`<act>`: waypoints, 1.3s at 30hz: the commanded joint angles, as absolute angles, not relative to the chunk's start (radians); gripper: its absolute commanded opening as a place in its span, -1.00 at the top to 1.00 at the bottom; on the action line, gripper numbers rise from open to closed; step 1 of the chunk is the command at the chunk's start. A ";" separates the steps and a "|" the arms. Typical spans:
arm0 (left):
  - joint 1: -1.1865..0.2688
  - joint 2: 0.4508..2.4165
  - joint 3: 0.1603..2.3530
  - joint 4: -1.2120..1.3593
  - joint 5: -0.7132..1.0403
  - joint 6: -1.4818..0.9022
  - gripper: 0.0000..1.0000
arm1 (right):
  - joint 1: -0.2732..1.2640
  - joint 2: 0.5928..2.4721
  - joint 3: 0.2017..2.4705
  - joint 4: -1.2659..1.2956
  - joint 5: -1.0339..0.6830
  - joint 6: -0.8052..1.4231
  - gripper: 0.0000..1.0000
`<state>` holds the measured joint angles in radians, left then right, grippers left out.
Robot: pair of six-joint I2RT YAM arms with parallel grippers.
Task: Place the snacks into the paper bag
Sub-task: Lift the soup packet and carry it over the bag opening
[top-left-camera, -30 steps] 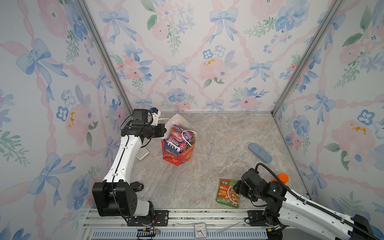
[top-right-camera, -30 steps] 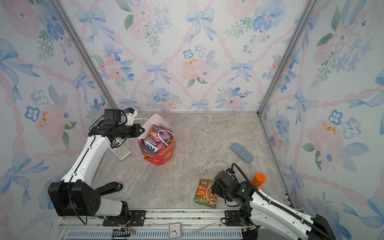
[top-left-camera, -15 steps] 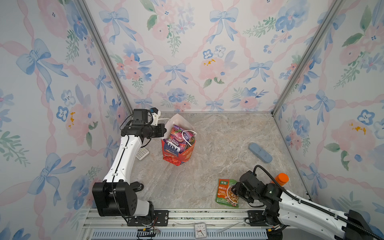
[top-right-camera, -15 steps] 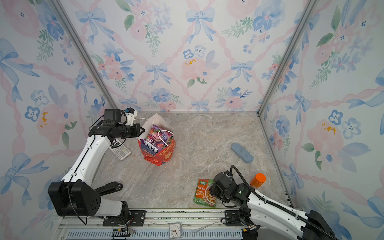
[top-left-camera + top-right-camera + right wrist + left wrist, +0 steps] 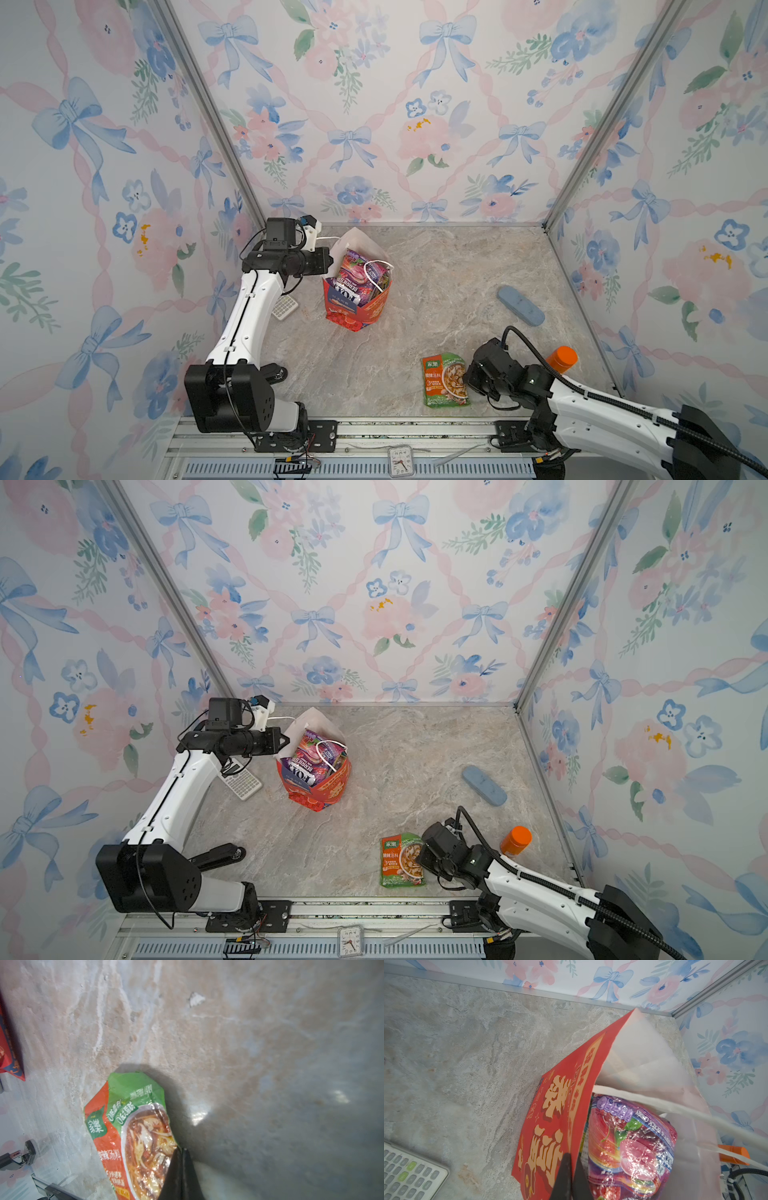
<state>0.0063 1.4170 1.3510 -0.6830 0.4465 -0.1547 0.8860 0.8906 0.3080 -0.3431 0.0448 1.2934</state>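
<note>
You are at the pick-up of what looks like the only snack left outside the bag: your right pincer (image 5: 181, 1150) is clenched on the edge of the green packet (image 5: 133, 1126) nearest to it, and the rest of the packet lies on the tabletop (image 5: 436, 291) ahead of the tips. Your left pincer (image 5: 572, 1156) is clenched on the red side wall of the paper bag (image 5: 374, 307) at the rim, propping the mouth open, with a purple packet (image 5: 629, 1147) just inside its tips. The bag stands well apart from the right pincer, farther back and across toward the left pincer. Next, I judge, you need to lift, carry the packet over the bare tabletop, and let go above the mouth. The hold is on a thin edge only, so expect the packet to droop and swing, and raise it well clear of the rim. The bag is already heaped, with packets poking above the rim and a white cord handle (image 5: 376, 270) draped over them, which could snag. Nothing lies between the right pincer and the bag. The pale blue case (image 5: 520, 306) lies beyond it on the side away from the bag, the orange-capped bottle (image 5: 561, 359) sits just behind its wrist, and a calculator (image 5: 242, 780) lies under the left arm
</note>
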 commanded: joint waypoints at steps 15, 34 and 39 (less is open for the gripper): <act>0.011 1.419 1.350 -0.685 0.467 -0.162 1.00 | 0.879 1.100 0.861 -0.494 0.150 0.785 1.00; 0.012 1.418 1.351 -0.685 0.475 -0.164 1.00 | 0.773 1.503 1.703 -0.675 0.156 0.123 1.00; 0.011 1.421 1.350 -0.686 0.477 -0.164 1.00 | 0.763 1.613 1.894 -0.716 0.142 0.060 1.00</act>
